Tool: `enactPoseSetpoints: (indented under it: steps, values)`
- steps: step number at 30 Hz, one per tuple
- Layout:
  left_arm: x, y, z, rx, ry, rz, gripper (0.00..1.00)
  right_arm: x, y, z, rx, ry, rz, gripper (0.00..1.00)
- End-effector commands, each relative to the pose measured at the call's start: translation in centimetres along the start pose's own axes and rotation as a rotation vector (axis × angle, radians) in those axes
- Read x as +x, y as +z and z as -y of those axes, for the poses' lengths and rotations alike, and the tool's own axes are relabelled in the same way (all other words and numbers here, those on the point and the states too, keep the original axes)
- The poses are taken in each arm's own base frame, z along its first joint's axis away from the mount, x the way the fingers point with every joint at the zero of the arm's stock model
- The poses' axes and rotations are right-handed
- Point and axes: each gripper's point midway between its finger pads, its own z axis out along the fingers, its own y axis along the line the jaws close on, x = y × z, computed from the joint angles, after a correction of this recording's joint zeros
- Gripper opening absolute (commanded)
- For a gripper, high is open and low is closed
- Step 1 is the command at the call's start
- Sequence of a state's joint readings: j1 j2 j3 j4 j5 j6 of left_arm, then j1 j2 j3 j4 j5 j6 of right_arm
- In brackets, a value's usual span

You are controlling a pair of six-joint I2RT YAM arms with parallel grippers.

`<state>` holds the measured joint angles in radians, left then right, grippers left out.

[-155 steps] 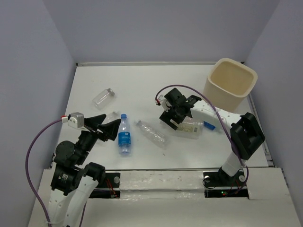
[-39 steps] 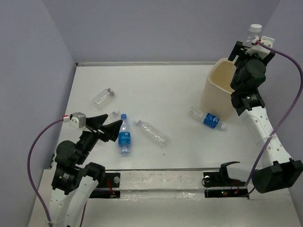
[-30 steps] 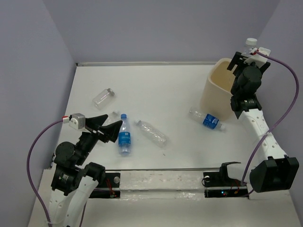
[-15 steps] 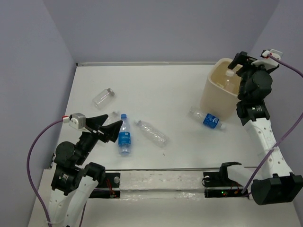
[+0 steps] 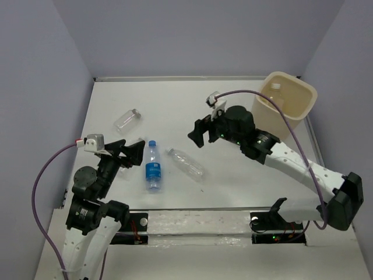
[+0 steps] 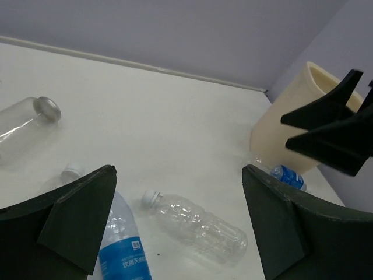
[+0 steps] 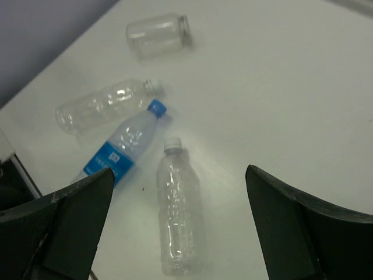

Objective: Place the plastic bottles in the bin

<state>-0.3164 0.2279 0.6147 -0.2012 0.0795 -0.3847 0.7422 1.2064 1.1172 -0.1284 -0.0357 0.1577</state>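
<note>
The cream bin [image 5: 303,111] stands at the back right, with a clear bottle [image 5: 274,87] lying inside it. My right gripper [image 5: 204,131] is open and empty above the table's middle; its wrist view [image 7: 178,175] looks down on a label-less bottle [image 7: 178,210]. That bottle also shows in the top view [image 5: 186,163]. A blue-labelled bottle [image 5: 152,166], another clear bottle [image 7: 105,105] and a stubby bottle [image 5: 127,119] lie to the left. My left gripper [image 5: 128,153] is open and empty near them. A second blue-labelled bottle [image 6: 287,175] lies by the bin's base.
Purple-grey walls close the white table [image 5: 175,99] at the left, back and right. The right arm [image 5: 285,157] stretches across the table's right half and hides the bottle by the bin from above. A metal rail [image 5: 192,210] runs along the near edge.
My right gripper held a bottle above the bin, let it drop inside, then swung left and down over the table's middle, open. My left arm shifted only slightly.
</note>
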Motion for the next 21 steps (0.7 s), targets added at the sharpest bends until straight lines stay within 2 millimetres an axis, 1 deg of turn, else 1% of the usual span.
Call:
enactPoseSetpoints:
  steps: [1, 2, 3, 4, 6, 7, 8, 9, 10, 11, 12, 14, 15, 16, 17, 18, 20, 21]
  values:
    - [-1.1, 0.3, -1.4, -0.085, -0.014, 0.035, 0.99, 7.6, 2.4, -2.7, -0.049, -0.028, -0.223, 1.0]
    - [-1.0, 0.3, -1.4, -0.089, -0.014, 0.034, 0.99, 8.8, 3.1, -3.2, -0.049, -0.042, -0.253, 1.0]
    - [-1.0, 0.4, -1.6, -0.095, -0.015, 0.033, 0.99, 11.6, 4.1, -4.2, -0.066, -0.068, -0.328, 1.0]
    - [-1.0, 0.5, -1.7, -0.099, -0.015, 0.032, 0.99, 12.6, 4.7, -3.9, -0.034, -0.083, -0.351, 1.0]
    - [-0.7, 0.7, -1.7, -0.099, -0.015, 0.022, 0.99, 13.9, 5.9, -4.8, -0.041, -0.1, -0.386, 0.99]
    - [-0.6, 0.9, -1.8, -0.099, -0.016, 0.015, 0.99, 16.1, 6.8, -4.9, -0.041, -0.112, -0.441, 0.99]
    - [-0.5, 0.9, -1.8, -0.097, -0.016, 0.012, 0.99, 16.3, 7.5, -5.2, -0.042, -0.122, -0.452, 0.99]
    - [-0.4, 1.0, -1.8, -0.095, -0.014, 0.009, 0.99, 17.1, 7.9, -5.5, -0.042, -0.129, -0.47, 0.99]
    - [-0.4, 1.0, -1.7, -0.093, -0.014, 0.006, 0.99, 17.8, 8.3, -5.3, -0.033, -0.132, -0.489, 0.99]
    - [-0.2, 1.1, -1.7, -0.089, -0.014, 0.001, 0.99, 19.5, 9.0, -5.0, -0.023, -0.139, -0.532, 0.98]
    - [-0.3, 1.1, -1.7, -0.088, -0.014, 0.002, 0.99, 19.8, 9.4, -5.5, -0.029, -0.145, -0.544, 0.97]
    - [-0.3, 1.1, -1.6, -0.084, -0.014, 0.004, 0.99, 20.9, 9.9, -5.5, -0.032, -0.146, -0.571, 0.93]
    - [-0.3, 1.1, -1.6, -0.081, -0.013, 0.002, 0.99, 22.0, 10.4, -5.3, -0.027, -0.148, -0.597, 0.89]
    - [-0.3, 1.1, -1.5, -0.077, -0.013, 0.004, 0.99, 22.5, 10.5, -5.2, -0.023, -0.15, -0.608, 0.87]
    - [-0.3, 1.1, -1.5, -0.075, -0.013, 0.004, 0.99, 22.9, 10.8, -4.8, -0.005, -0.158, -0.613, 0.84]
    - [-0.3, 1.1, -1.4, -0.072, -0.013, 0.003, 0.99, 23.4, 11.0, -4.5, 0.009, -0.164, -0.625, 0.78]
    - [-0.3, 1.0, -1.4, -0.069, -0.011, 0.006, 0.99, 23.3, 11.2, -3.6, 0.062, -0.182, -0.618, 0.72]
    - [-0.3, 1.0, -1.3, -0.064, -0.011, 0.006, 0.99, 23.1, 11.2, -3.2, 0.082, -0.186, -0.61, 0.66]
